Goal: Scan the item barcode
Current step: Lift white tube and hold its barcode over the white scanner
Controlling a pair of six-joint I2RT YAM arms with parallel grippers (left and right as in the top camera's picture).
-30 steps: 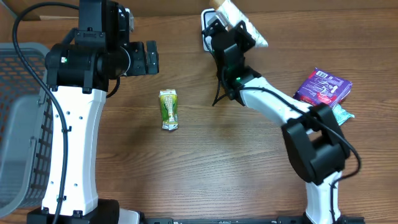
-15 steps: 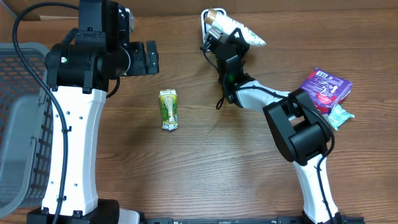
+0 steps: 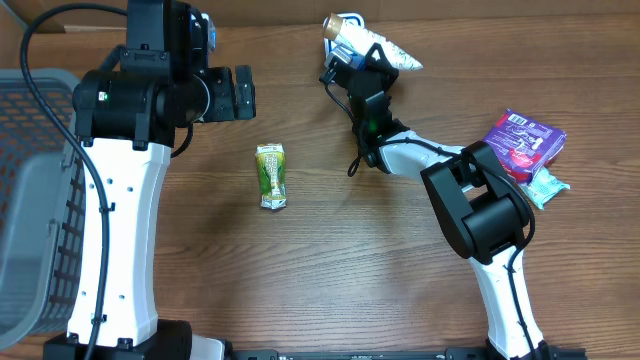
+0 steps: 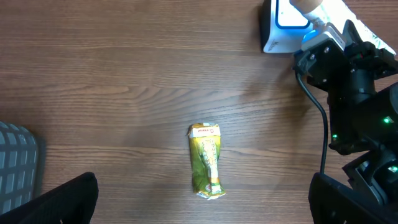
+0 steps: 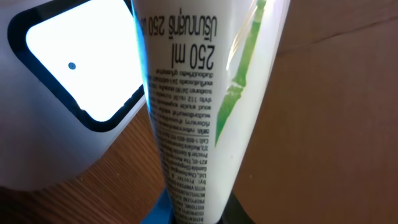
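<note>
A white tube (image 3: 385,48) with a gold cap, green stripe and small print is held over the white barcode scanner (image 4: 283,25) at the table's far edge. My right gripper (image 3: 365,72) is shut on the tube's lower end. In the right wrist view the tube (image 5: 193,93) rises from the right gripper (image 5: 199,214), with the scanner's lit window (image 5: 74,68) just left of it. My left gripper (image 3: 230,95) hangs open above the table, nothing between its fingers (image 4: 62,199). Beneath it lies a green packet (image 3: 271,176), also in the left wrist view (image 4: 206,159).
A grey mesh basket (image 3: 30,200) stands at the left edge. A purple packet (image 3: 520,140) and a small teal packet (image 3: 548,185) lie at the right. The right arm's cable (image 4: 323,124) hangs beside the scanner.
The right gripper has turned the tube over the scanner, so its gold cap now shows at the far end. The left arm and green packet have not moved.
</note>
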